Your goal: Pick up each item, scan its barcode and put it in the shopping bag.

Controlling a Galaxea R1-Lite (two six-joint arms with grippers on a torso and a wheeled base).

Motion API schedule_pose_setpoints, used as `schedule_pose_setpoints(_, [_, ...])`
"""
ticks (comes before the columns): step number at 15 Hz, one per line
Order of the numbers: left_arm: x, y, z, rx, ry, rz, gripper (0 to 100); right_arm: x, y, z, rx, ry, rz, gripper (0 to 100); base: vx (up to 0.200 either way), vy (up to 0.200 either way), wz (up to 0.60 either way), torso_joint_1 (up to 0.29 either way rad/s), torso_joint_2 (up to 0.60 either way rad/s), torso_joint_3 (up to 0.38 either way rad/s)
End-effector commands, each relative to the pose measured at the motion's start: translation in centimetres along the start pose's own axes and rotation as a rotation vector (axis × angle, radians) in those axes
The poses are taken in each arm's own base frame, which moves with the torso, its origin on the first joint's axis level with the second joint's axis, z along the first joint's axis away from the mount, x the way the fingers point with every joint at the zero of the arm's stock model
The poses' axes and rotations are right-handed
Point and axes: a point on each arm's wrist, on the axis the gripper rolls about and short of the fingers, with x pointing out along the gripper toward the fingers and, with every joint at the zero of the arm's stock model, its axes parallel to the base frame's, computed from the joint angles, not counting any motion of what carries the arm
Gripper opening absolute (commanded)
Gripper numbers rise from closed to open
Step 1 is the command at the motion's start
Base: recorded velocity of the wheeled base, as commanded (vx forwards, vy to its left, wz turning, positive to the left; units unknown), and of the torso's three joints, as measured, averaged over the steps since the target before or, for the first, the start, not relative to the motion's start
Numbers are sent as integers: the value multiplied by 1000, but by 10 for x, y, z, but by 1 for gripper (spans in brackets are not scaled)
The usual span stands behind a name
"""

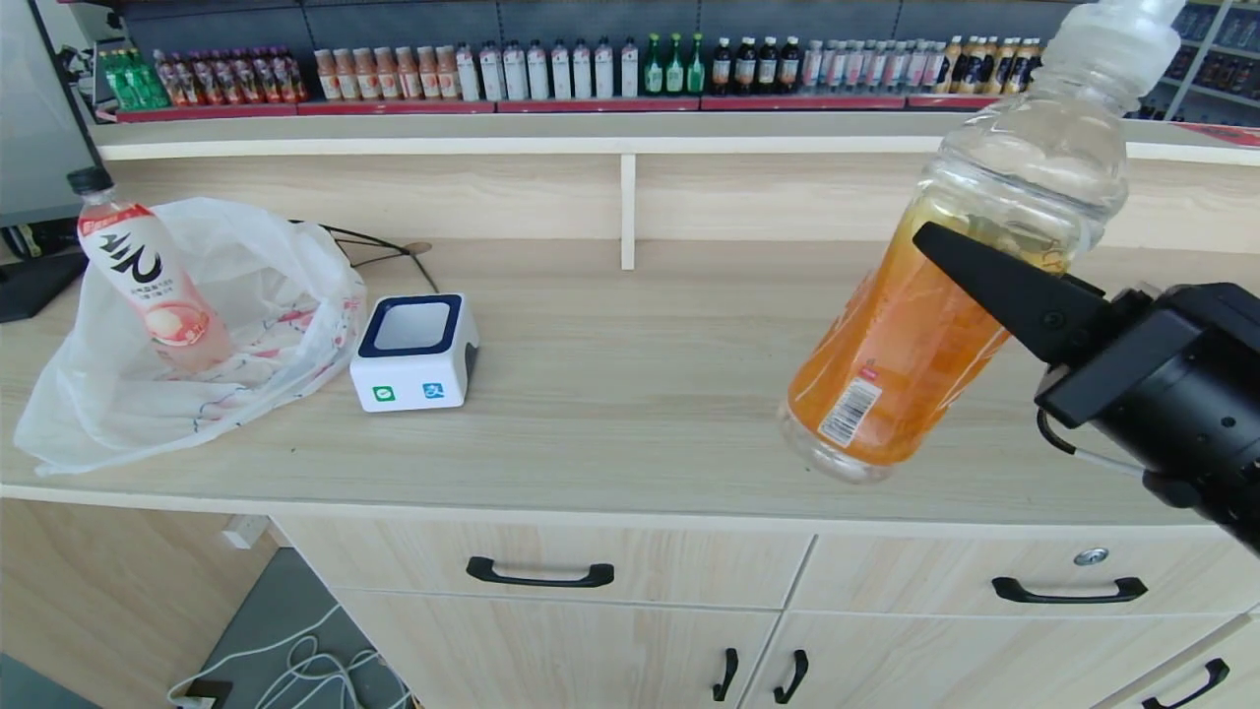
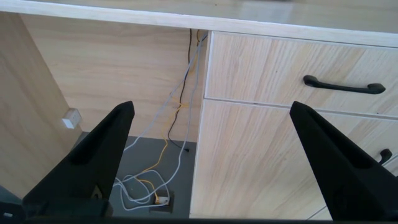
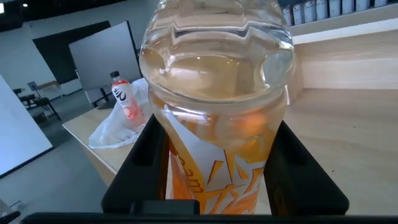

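Orange drink bottle [image 1: 915, 335] was held clamped in the right tool [image 3: 219, 163] above the surface [image 1: 630, 394]. It was tilted, base low, neck high. Scanner [image 1: 414, 352] was noted well apart to the robot's left, with the shopping bag [image 1: 285, 286] just beside it. Barcode [image 1: 849, 414] was judged not yet turned to the scanner window. Left tool [image 2: 211, 106] was spread wide, empty, below the surface edge. Cap was cut off and the far finger hidden.

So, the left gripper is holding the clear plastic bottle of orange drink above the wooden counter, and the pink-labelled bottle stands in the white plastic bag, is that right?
Not quite: the right gripper holds the clear plastic bottle of orange drink, as the head and right wrist views show. The wooden counter, pink-labelled bottle and white plastic bag are as you say.
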Motion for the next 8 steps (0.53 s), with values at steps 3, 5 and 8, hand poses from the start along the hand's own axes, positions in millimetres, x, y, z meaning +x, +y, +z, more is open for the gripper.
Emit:
schedule_pose_setpoints(3, [0, 0, 0, 0, -1, 1, 100, -1, 4, 4, 87, 3, 78, 0, 0, 0, 0, 0, 0, 0])
schedule_pose_setpoints(5, [0, 0, 0, 0, -1, 1, 100, 0, 14, 5, 109, 14, 173, 0, 0, 0, 0, 0, 0, 0])
schedule_pose_setpoints(8, [0, 0, 0, 0, -1, 1, 100, 4, 36, 10, 179, 4, 282, 0, 0, 0, 0, 0, 0, 0])
